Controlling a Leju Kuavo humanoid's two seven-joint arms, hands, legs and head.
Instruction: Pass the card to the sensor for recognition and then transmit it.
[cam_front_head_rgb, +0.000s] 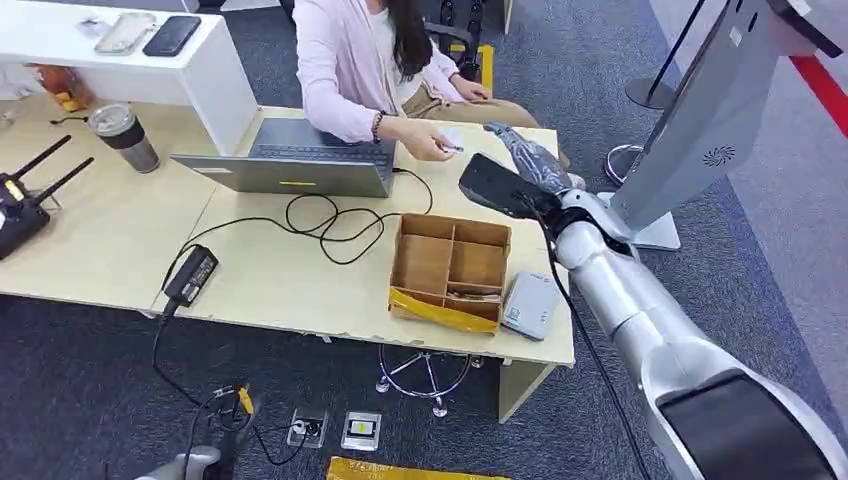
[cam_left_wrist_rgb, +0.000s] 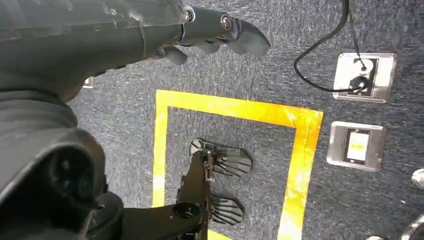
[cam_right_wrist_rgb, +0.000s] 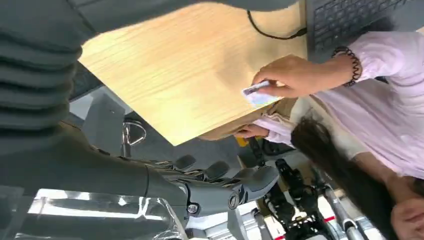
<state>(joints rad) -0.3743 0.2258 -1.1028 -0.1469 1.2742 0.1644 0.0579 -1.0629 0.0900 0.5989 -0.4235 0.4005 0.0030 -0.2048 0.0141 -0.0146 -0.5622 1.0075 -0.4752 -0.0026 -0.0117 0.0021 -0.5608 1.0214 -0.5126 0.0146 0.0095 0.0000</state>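
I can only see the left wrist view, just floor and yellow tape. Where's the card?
Observer: A person's hand holds the card above the table, beside the laptop.
Operator: Is the right robot hand holding anything?
Observer: No. The right robot hand is open, stretched out near the card.
Operator: What's closer to the robot?
Observer: A cardboard box with compartments, and a flat grey device right beside it.
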